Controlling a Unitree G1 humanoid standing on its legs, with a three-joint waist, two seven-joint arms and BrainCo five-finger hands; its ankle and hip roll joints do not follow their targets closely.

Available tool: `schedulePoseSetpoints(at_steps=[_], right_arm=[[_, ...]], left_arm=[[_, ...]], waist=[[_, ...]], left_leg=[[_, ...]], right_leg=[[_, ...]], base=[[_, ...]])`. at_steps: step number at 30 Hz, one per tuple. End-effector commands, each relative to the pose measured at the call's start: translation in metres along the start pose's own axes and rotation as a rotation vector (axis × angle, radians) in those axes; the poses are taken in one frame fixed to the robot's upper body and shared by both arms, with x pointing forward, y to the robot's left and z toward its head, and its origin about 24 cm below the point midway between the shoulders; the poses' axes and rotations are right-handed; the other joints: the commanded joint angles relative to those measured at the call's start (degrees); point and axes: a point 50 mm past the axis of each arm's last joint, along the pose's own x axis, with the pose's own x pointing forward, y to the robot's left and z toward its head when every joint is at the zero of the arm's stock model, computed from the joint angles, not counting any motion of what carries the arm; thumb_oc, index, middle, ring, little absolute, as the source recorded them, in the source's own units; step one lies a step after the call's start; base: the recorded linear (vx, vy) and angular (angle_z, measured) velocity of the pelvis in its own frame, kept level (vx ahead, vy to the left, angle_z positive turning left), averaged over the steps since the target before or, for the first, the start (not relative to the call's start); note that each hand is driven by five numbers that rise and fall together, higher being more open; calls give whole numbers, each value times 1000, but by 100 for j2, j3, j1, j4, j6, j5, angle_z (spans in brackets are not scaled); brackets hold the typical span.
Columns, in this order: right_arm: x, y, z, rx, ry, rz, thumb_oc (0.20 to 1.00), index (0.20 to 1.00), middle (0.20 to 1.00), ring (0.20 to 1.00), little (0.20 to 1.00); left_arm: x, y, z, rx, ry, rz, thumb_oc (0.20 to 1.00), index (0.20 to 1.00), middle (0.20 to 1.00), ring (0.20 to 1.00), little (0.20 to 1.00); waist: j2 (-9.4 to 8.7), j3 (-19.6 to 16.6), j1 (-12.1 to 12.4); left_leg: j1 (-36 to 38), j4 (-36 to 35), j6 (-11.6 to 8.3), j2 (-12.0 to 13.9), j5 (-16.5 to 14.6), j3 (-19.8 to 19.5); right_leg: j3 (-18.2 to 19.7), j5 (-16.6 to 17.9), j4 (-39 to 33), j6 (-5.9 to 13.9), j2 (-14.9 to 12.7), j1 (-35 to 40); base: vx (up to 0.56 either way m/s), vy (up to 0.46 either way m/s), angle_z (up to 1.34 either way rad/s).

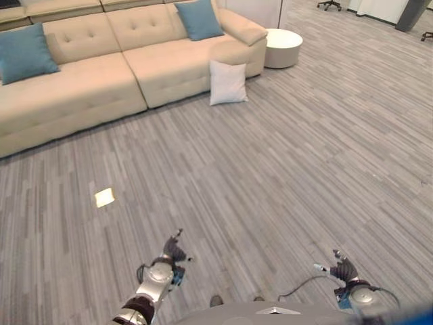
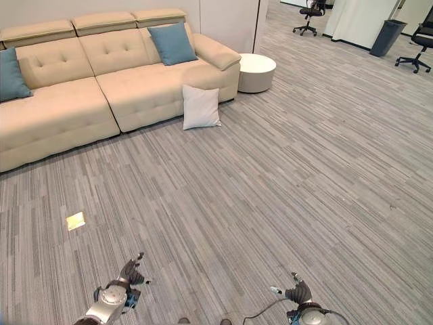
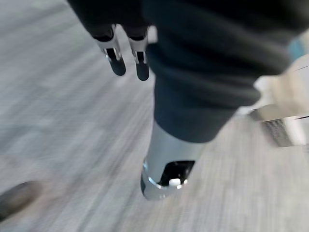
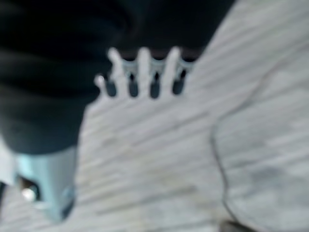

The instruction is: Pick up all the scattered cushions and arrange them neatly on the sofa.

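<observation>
One white cushion (image 1: 227, 82) leans on the floor against the beige sofa (image 1: 88, 88) front, far from the left hand (image 1: 173, 252) and right hand (image 1: 344, 269), both seemingly relaxed and empty; probably soft and light, best pinched at its top edge.

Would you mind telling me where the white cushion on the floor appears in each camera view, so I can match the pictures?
Left eye view: white cushion in the upper middle, leaning against the beige sofa front.
Right eye view: upper middle, left of centre, against the same sofa front.
Left wrist view: not identifiable.
Right wrist view: not in it.
Shared landmark: the round white side table beside the sofa's end.
</observation>
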Motion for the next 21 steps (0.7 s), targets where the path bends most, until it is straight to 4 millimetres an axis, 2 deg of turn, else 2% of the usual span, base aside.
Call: schedulePoseSetpoints(at_steps=[1,6,13,18,21], right_arm=[[3,5,-1,28,29,9,1000,1000,1000,1000,1000],[-1,13,-16,39,95,25,1000,1000,1000,1000,1000],[-3,17,-22,31,124,38,1000,1000,1000,1000,1000],[-2,18,-18,38,105,46,1000,1000,1000,1000,1000],[-2,18,-18,45,103,50,1000,1000,1000,1000,1000]], left_arm=[[4,-4,3,33,14,-4,1000,1000,1000,1000,1000],[0,-8,-14,4,88,-2,1000,1000,1000,1000,1000],[0,-11,-14,8,91,-13,1000,1000,1000,1000,1000],[1,-10,-9,-17,70,-21,1000,1000,1000,1000,1000],[2,-10,-7,-11,57,-27,1000,1000,1000,1000,1000]], waist=[[-44,18,95],[-46,18,90],[-49,52,83],[-52,100,48],[-91,166,16]], left_leg=[[323,54,-476,414,-717,-77],[370,54,-492,448,-713,-112],[395,54,-544,557,-679,-161],[384,126,-572,656,-645,-163],[239,499,-603,725,-715,-172]], right_leg=[[36,-238,299,490,-482,-205],[64,-310,333,440,-444,-172],[126,-450,466,345,-339,-210],[226,-546,595,259,-247,-279],[351,-594,636,164,-163,-290]], base=[[0,0,0],[19,-33,1],[6,-72,1],[-16,-97,0],[-39,-136,-1]])
